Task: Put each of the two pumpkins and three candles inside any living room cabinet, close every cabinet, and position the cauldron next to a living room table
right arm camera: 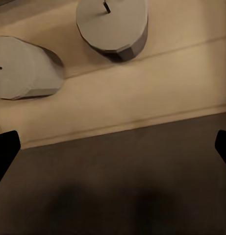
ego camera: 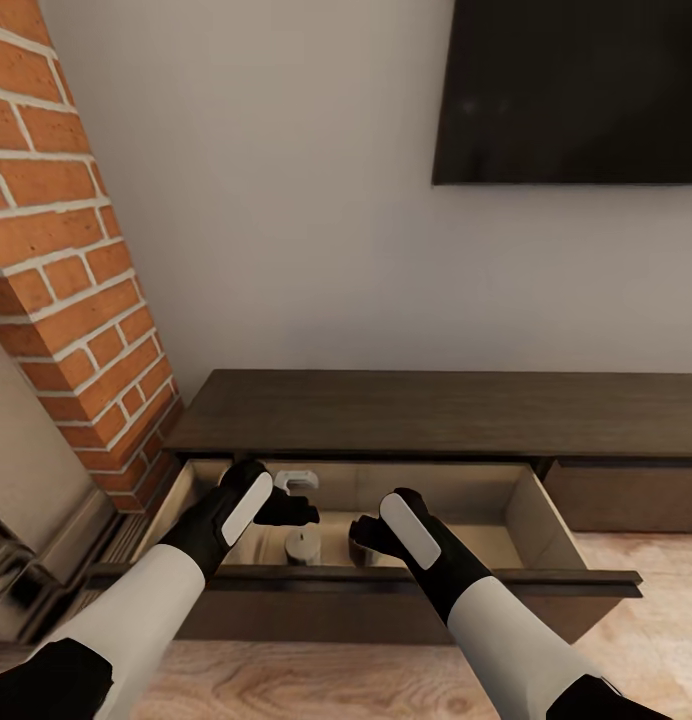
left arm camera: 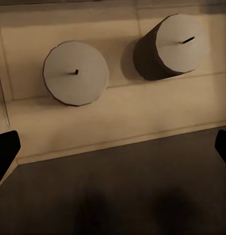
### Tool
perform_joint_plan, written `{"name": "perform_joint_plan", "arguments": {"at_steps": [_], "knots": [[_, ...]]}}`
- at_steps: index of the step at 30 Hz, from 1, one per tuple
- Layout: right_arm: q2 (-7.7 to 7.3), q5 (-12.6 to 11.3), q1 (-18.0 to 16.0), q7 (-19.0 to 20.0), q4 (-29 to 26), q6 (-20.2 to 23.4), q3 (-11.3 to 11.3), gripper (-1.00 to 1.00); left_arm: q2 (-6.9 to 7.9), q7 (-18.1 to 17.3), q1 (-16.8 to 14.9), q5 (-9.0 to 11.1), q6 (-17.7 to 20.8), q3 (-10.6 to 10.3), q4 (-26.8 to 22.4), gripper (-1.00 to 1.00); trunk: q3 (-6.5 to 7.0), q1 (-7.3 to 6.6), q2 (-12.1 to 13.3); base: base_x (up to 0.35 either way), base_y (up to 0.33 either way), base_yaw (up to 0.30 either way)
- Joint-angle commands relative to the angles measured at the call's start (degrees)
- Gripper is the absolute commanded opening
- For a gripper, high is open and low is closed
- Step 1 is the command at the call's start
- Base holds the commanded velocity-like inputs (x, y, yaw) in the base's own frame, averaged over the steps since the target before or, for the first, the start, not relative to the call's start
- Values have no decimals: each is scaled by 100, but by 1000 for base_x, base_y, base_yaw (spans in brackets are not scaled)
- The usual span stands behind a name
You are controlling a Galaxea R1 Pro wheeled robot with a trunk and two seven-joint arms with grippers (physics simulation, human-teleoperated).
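The long dark brown cabinet [ego camera: 436,410] stands against the wall with its left drawer [ego camera: 531,520] pulled open. A cream candle [ego camera: 304,545] stands on the drawer floor between my two grippers. My left gripper [ego camera: 291,510] and right gripper [ego camera: 368,535] both hover over the open drawer. The left wrist view looks down on two candles [left arm camera: 76,72] [left arm camera: 174,46], with the left gripper [left arm camera: 113,152] open and holding nothing. The right wrist view has the same two candles [right arm camera: 113,24] [right arm camera: 24,68], and the right gripper [right arm camera: 113,152] is open too. The pumpkins, cauldron and table are out of view.
A red brick column [ego camera: 66,280] rises at the left beside the cabinet. A black TV screen [ego camera: 576,90] hangs on the pale wall above. A shut drawer front [ego camera: 636,495] lies to the right of the open one. Wooden floor [ego camera: 646,640] runs in front.
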Motion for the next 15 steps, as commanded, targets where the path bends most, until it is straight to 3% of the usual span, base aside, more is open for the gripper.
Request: {"name": "perform_joint_plan", "arguments": {"at_steps": [1, 10, 15], "knots": [[0, -35, -4, -47, -5, 12, 7, 100, 2, 57, -3, 58, 14, -13, -6, 100, 17, -4, -1, -31, 0, 0], [0, -2, -4, -47, -5, -82, 7, 100, -5, 57, -3, 55, 12, -14, -8, 100, 217, -27, 11, -62, 0, 0], [0, 48, -4, -40, 0, -480, 133, 100, -4, 57, 6, 55, -20, -14, -98, 100, 327, -40, 18, -25, 0, 0]]}}
